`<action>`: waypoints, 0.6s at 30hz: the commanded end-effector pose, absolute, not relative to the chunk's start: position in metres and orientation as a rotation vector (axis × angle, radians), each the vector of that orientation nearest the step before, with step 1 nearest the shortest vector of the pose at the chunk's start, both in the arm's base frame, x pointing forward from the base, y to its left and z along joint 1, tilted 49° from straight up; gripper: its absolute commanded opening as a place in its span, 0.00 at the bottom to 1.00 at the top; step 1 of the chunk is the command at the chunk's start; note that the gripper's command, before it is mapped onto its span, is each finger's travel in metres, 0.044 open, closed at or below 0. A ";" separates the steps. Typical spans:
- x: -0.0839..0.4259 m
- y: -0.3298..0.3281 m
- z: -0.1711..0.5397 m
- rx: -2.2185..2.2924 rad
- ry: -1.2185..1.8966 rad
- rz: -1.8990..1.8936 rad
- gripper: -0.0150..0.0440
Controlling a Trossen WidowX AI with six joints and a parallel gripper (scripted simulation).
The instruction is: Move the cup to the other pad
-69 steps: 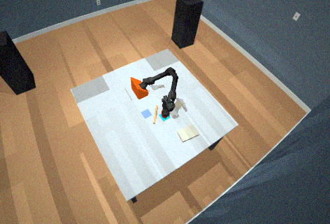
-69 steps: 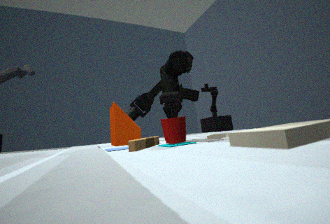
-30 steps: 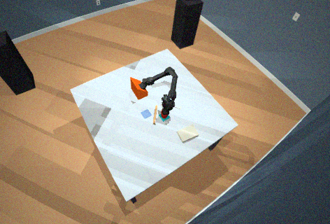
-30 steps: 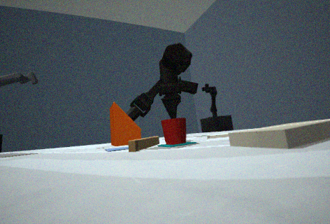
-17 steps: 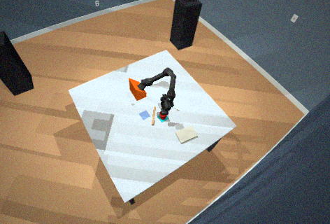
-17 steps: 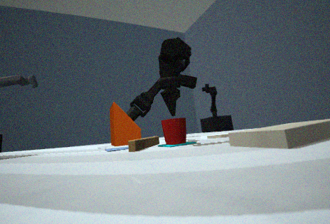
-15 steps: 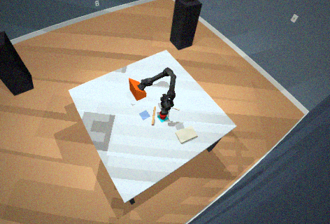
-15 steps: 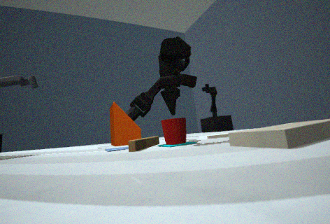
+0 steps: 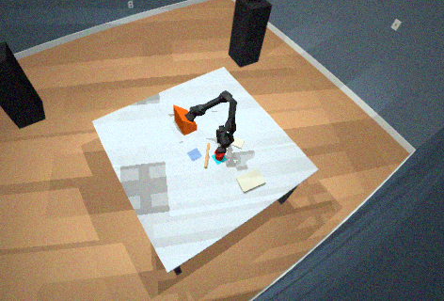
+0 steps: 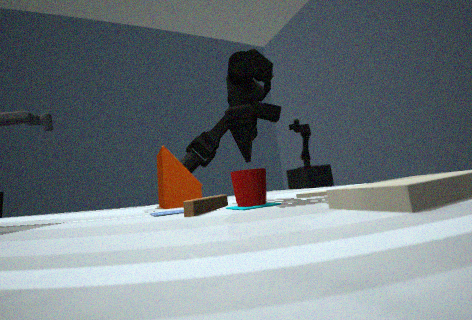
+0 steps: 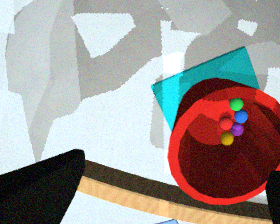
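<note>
Cup, red (image 9: 219, 155) (image 10: 249, 187) (image 11: 205, 172), one, with marbles (image 11: 237, 129); to be moved between pads.

Top view: cup on the teal pad (image 9: 217, 161) (image 10: 272, 204) (image 11: 172, 95). Blue pad (image 9: 194, 154) (image 10: 167, 213) (image 11: 167, 222), across a wooden bar (image 9: 206, 156) (image 10: 205, 205) (image 11: 125, 192). Gripper (image 9: 221, 150) (image 10: 248, 161) (image 11: 180, 172) over the cup.

Exterior view: cup upright; fingertips just above its rim, apart from it.

Wrist view: fingers spread wide, pinching nothing. Five marbles inside: green, blue, red, purple, yellow. Cup lies off-centre, toward the fingertip at the right edge.

Step in hand, by judgement: backing away upward after letting go of the cup, the teal pad being the likely destination. Next move: keep rising clear of the cup with the fingers open. Thereafter: leave the cup standing on the teal pad, since a tilt or bump could spill the marbles.
</note>
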State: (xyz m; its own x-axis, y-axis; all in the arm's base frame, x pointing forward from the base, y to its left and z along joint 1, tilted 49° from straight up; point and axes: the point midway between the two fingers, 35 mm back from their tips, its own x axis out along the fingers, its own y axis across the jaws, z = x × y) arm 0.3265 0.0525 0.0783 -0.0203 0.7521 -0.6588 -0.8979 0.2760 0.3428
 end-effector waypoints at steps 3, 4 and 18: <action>0.329 0.036 0.091 -0.215 0.881 1.321 1.00; 0.329 0.034 0.093 -0.215 0.881 1.321 1.00; 0.329 0.014 0.112 -0.213 0.879 1.319 1.00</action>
